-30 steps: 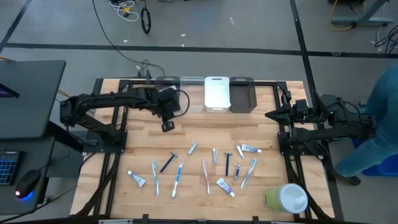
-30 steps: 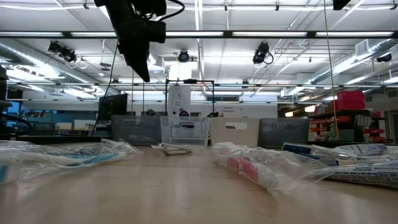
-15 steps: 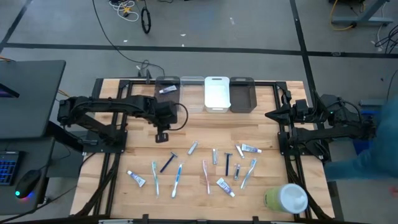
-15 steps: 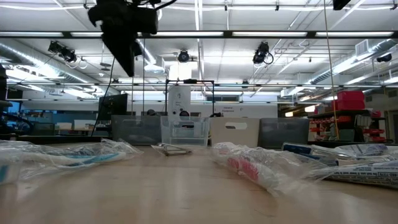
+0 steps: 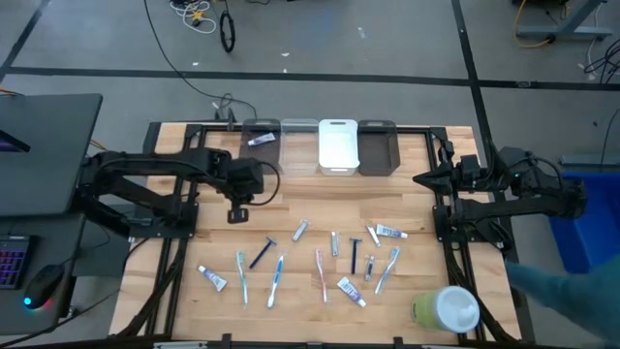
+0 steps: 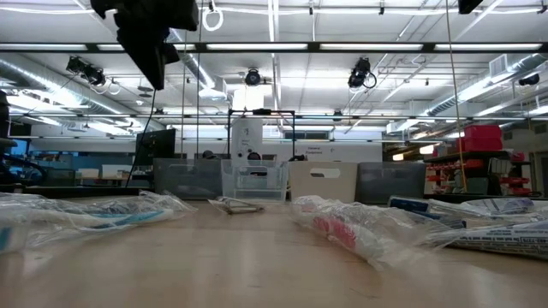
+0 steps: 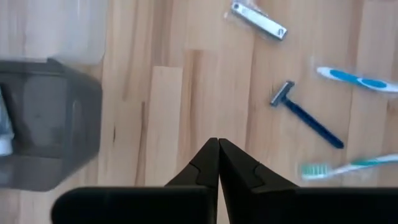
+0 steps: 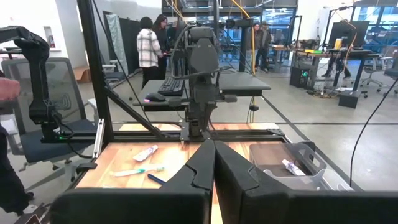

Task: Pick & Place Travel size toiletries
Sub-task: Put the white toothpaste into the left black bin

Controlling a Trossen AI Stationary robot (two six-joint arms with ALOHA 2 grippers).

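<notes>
Progress check from my end: I'd call this barely started. One small tube is lying in the dark clear bin at the far edge of the surface, and that's the only item I can see put away. The white bin and the grey bin next to it look empty from above (can't swear to it).

Everything else is spread across the near half: the blue razor, toothbrushes like the teal one, a wrapped grey nail clipper, and toothpaste tubes such as the one at.

My left claw is pressed together and carrying nothing, hovering between the bins and the pile. Right claw is also pressed together, parked at the right edge.

So roughly fourteen pieces to go, I reckon.
</notes>
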